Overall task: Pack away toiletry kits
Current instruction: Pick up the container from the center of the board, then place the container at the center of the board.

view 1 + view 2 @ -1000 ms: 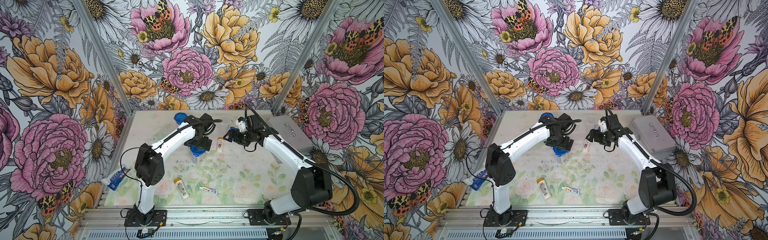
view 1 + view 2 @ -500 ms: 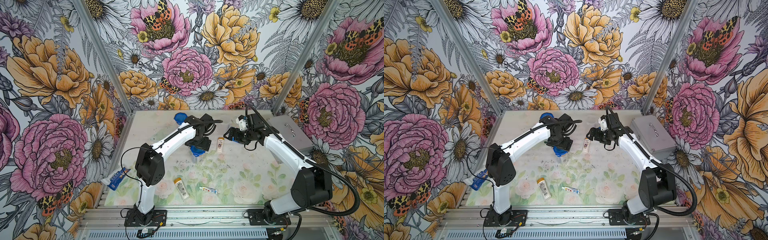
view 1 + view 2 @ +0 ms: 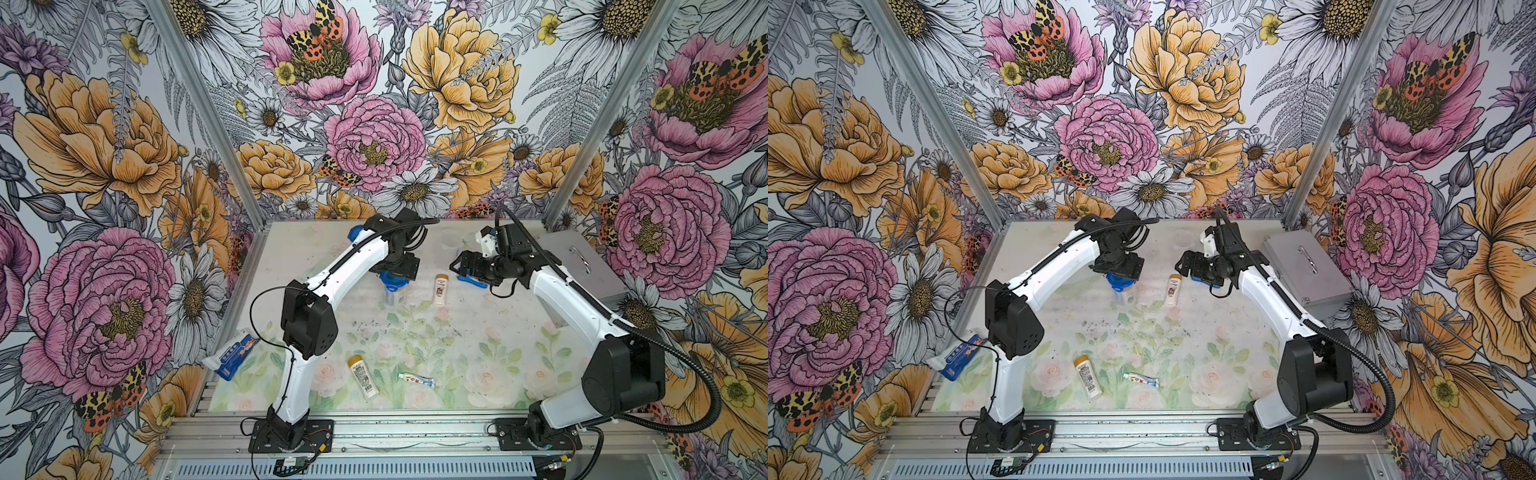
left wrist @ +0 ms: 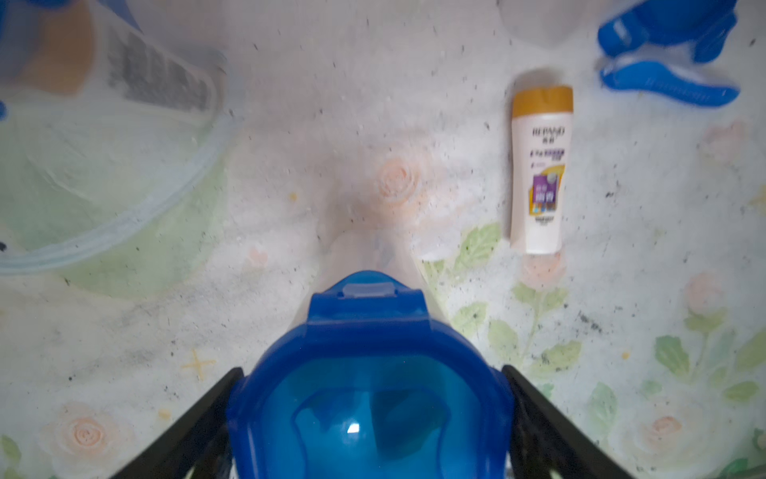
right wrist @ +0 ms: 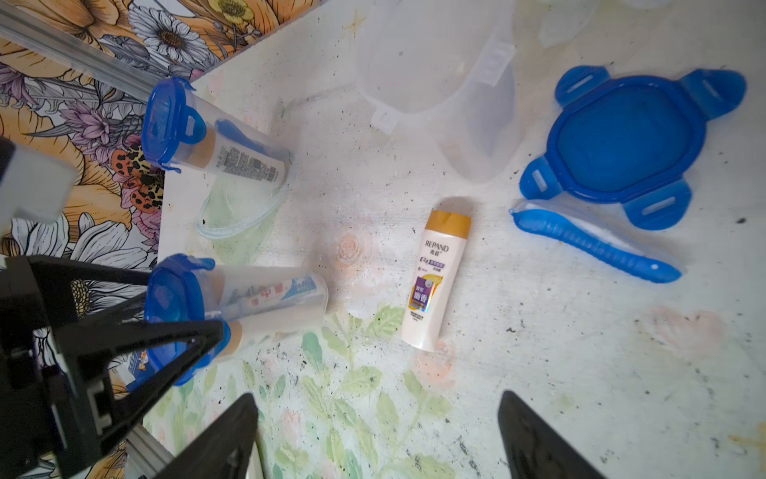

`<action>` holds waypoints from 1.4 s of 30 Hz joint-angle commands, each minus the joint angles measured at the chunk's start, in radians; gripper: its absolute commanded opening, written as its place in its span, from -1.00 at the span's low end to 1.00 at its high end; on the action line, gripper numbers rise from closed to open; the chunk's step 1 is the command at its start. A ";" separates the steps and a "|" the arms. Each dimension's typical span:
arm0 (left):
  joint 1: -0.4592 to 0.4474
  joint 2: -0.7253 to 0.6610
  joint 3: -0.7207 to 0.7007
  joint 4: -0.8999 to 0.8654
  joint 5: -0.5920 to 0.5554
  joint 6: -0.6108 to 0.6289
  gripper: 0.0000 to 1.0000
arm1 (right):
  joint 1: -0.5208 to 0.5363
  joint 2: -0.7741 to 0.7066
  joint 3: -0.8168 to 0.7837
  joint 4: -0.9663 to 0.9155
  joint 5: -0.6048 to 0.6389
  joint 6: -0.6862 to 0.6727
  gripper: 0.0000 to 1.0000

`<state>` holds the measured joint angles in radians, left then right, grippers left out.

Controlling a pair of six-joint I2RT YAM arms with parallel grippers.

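A clear cup with a blue lid (image 4: 373, 394) lies mid-table with a toothpaste tube inside (image 5: 273, 290). My left gripper (image 4: 372, 373) is shut on its lid, over the cup (image 3: 392, 286) in both top views. My right gripper (image 5: 379, 419) hangs open and empty above the mat, to the right (image 3: 457, 266). An orange-capped white bottle (image 5: 437, 282) lies between the two arms (image 3: 1174, 289). Beyond it lie a loose blue lid (image 5: 626, 141), a blue toothbrush (image 5: 592, 244) and an empty clear cup (image 5: 439, 95). A second lidded cup (image 5: 207, 141) lies at the back.
A silver metal case (image 3: 582, 266) stands at the right edge. Near the front lie another orange-capped bottle (image 3: 363, 376) and a small toothpaste tube (image 3: 416, 380). A blue-white packet (image 3: 232, 353) leans off the left edge. Flowered walls close three sides.
My left jaws have narrowed onto the blue lid. The right gripper has drifted slightly upward, still open.
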<state>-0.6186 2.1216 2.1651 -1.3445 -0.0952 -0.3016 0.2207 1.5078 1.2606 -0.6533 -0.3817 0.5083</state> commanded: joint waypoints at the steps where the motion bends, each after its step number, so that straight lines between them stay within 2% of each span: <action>1: 0.031 0.057 0.120 0.020 -0.029 0.034 0.35 | -0.010 -0.017 0.041 0.006 0.070 0.038 0.80; 10: 0.094 0.287 0.462 0.018 -0.005 0.046 0.31 | -0.017 -0.002 0.090 -0.003 0.095 0.069 0.79; 13: 0.099 0.335 0.516 0.019 -0.009 0.047 0.31 | -0.021 0.003 0.101 -0.012 0.095 0.063 0.79; 17: 0.100 0.366 0.539 0.021 -0.034 0.043 0.33 | -0.036 0.013 0.106 -0.017 0.096 0.066 0.79; 19: 0.100 0.377 0.553 0.022 -0.046 0.045 0.40 | -0.043 0.022 0.110 -0.018 0.091 0.065 0.79; 26: 0.101 0.384 0.568 0.024 -0.051 0.037 0.96 | -0.054 0.056 0.122 -0.017 0.083 0.050 0.80; 42: 0.106 0.351 0.599 0.028 -0.053 0.048 0.97 | -0.057 0.135 0.158 -0.015 0.105 0.032 0.80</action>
<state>-0.5194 2.4981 2.7506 -1.3350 -0.1226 -0.2756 0.1688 1.6245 1.3830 -0.6720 -0.3031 0.5568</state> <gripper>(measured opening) 0.985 0.897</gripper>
